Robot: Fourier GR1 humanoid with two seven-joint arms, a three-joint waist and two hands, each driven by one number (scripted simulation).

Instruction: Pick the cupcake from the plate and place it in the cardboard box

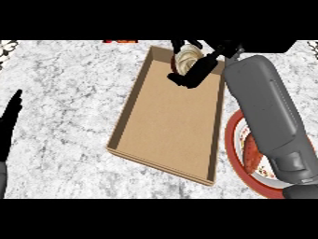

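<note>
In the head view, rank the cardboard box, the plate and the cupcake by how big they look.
1. cardboard box, largest.
2. plate, mostly hidden under the right forearm, so its rank is unsure.
3. cupcake, smallest, held in the right hand over the box's far end.

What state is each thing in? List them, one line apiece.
Pale frosted cupcake: held over the box's far end, off the plate.
Brown cardboard box: open, nothing inside on its floor.
Red-rimmed round plate: partly hidden under the right forearm.
Black right hand: curled round the cupcake.
Black left hand: open, resting at left edge.
</note>
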